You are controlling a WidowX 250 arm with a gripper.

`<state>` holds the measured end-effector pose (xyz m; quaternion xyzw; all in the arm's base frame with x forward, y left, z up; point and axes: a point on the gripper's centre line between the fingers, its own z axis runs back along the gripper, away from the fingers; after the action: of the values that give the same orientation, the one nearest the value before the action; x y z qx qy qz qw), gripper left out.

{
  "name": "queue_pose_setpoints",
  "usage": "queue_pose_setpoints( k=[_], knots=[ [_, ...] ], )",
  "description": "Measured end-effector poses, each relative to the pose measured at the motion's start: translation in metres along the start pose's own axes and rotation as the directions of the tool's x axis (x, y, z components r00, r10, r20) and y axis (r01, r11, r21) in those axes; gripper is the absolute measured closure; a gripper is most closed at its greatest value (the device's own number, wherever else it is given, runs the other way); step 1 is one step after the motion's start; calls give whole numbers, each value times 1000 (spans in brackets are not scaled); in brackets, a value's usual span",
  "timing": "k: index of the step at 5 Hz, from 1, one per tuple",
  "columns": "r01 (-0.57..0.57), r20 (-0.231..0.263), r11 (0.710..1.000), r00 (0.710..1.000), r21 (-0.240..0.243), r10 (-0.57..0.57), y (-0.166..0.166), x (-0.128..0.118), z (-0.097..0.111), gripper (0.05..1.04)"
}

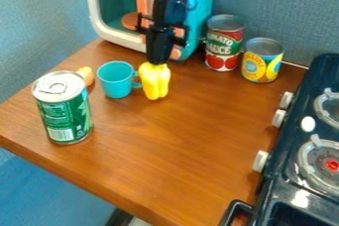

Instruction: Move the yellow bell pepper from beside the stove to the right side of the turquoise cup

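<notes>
"Stove (290,148) first: where is it sitting?"

"It's sitting right of the turquoise cup (117,82), its white knobs (279,118) facing the wooden table (172,155)."

"And nearer than the cup, to its left?"

"A green can (65,108) is standing upright, partly hiding a small orange-yellow thing (86,75) just left of the cup."

"What's happening beside the cup?"

"A yellow lobed toy (155,82) is standing upright just right of it, by the handle. The black gripper (158,61) is pointing down at the toy's top. I can't tell whether it's grasping the toy or is released."

"Farther back?"

"Beyond the cup, to the right, a yellow-and-blue can (262,61) and a red-and-green can (224,46) are standing. A white-and-turquoise toy oven (202,7) is standing behind the cup."
</notes>
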<state>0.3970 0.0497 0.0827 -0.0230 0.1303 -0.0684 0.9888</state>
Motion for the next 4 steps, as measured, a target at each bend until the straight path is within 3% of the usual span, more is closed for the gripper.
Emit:
queue_pose_setpoints(
  k=[1,4],
  knots=[
    [-33,-5,999,999,-38,33,-5,0,-1,983],
    [-51,22,995,998,-87,54,-13,8,0,958]
  ],
)
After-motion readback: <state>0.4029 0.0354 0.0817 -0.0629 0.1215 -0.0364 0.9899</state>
